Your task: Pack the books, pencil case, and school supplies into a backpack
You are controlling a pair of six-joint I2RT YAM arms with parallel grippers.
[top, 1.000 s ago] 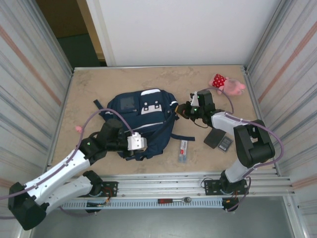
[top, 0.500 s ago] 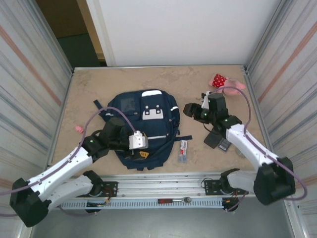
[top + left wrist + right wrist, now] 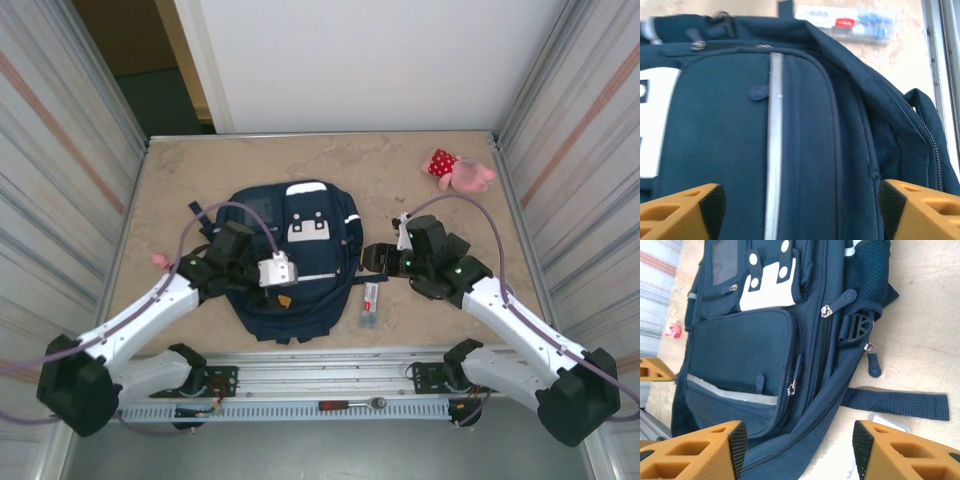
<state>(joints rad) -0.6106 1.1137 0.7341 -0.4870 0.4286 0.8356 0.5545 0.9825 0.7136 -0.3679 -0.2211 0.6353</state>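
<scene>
The navy backpack (image 3: 300,255) lies flat in the middle of the table, front pocket up. My left gripper (image 3: 284,295) hovers open over its lower front; in the left wrist view the orange fingers (image 3: 680,212) straddle the pale stripe on the backpack (image 3: 805,150) with nothing pinched. My right gripper (image 3: 366,258) is open at the bag's right edge, above the side zipper of the backpack (image 3: 755,340) and bare table. The narrow white pack (image 3: 370,303) lies just right of the bag, and shows as the white pack (image 3: 845,22) in the left wrist view. The book and pencil case are hidden.
A pink plush toy (image 3: 460,170) lies at the far right corner. A small pink item (image 3: 158,260) sits by the left wall. A dark strap (image 3: 895,404) trails from the bag over the table. Metal walls close both sides, a rail (image 3: 350,375) the near edge.
Both grippers went from shut to open, letting go of the backpack, which settled flat. My right arm moved slightly down along the bag's right edge. My left gripper shifted slightly up.
</scene>
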